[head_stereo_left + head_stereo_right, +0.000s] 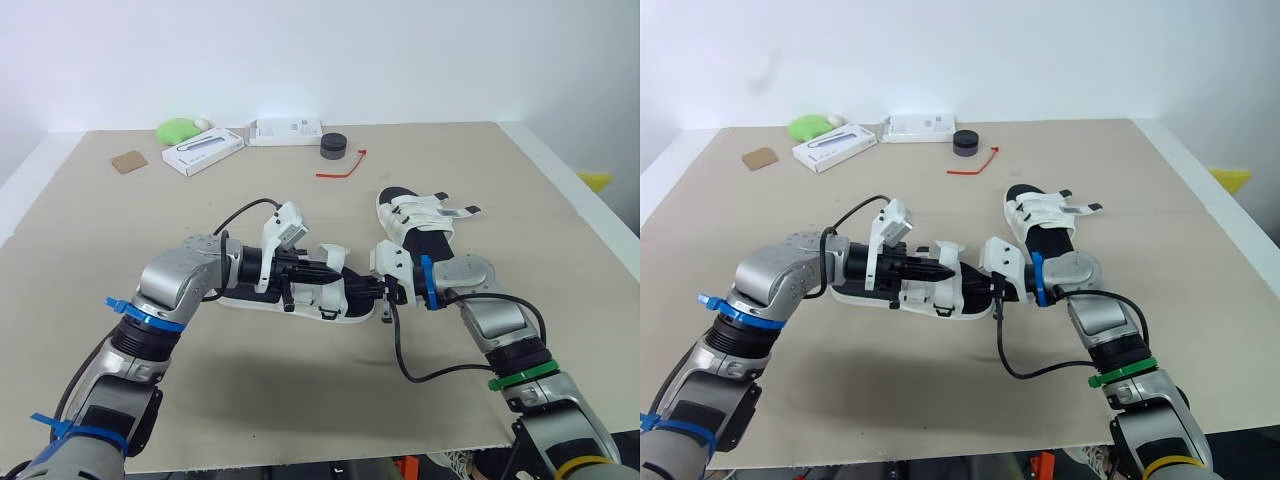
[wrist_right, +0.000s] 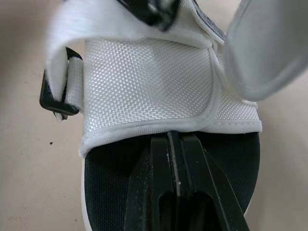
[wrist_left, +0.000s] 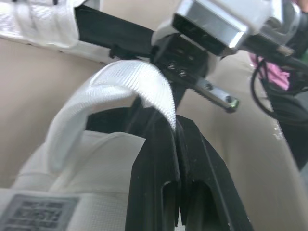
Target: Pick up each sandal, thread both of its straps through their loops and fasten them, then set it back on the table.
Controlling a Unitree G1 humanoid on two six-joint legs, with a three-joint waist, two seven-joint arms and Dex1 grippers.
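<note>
A white-strapped sandal with a black footbed (image 1: 262, 298) lies on the table between my two grippers. My left gripper (image 1: 333, 270) hovers over its middle, shut on the end of a white strap (image 3: 139, 82) that arches up from the sandal. My right gripper (image 1: 378, 290) comes in from the opposite end, shut, its tips against the edge of the white upper (image 2: 149, 82) above the footbed; nothing shows between its fingers. A black buckle loop (image 2: 54, 98) sits at the side of that upper. The second sandal (image 1: 420, 222) lies flat behind my right arm.
Along the table's far edge lie two white boxes (image 1: 203, 152) (image 1: 286, 131), a green object (image 1: 178, 129), a black round object (image 1: 333, 146), a red tie (image 1: 342, 168) and a brown tile (image 1: 129, 161). The table's front edge (image 1: 300, 455) runs close below my arms.
</note>
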